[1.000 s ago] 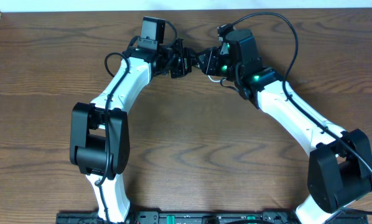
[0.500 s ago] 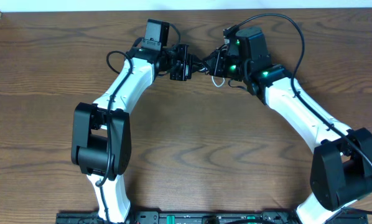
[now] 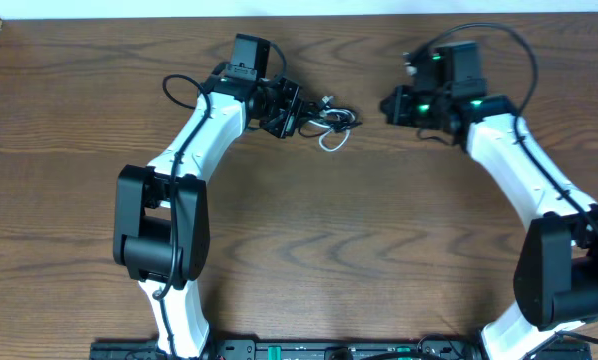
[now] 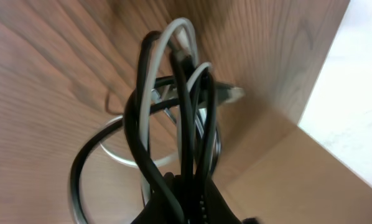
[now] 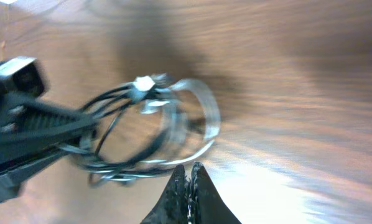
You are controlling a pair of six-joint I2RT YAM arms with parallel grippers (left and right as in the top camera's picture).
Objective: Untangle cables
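Note:
The cables are a tangled bundle of thin loops, one black (image 3: pixel 341 117) and one white (image 3: pixel 331 142), at the far middle of the table. My left gripper (image 3: pixel 299 112) is shut on the bundle's left end. In the left wrist view the black cable (image 4: pixel 133 124) and the white cable (image 4: pixel 173 28) loop up out of the shut left gripper (image 4: pixel 189 190), and a small plug end (image 4: pixel 232 93) sticks out to the right. My right gripper (image 3: pixel 387 105) is shut on nothing, a short way right of the bundle. In the right wrist view its closed tips (image 5: pixel 189 169) sit just short of the white loop (image 5: pixel 211 121).
The brown wooden table (image 3: pixel 309 260) runs to a white strip along its far edge (image 3: pixel 299 8). Thick black arm wires (image 3: pixel 171 88) (image 3: pixel 514 35) arc beside the left wrist and over the right wrist. Both arm bases stand at the near edge.
My right gripper has closed and drawn back to the right, away from the bundle. The left gripper keeps its hold, and the cables now spread out to its right.

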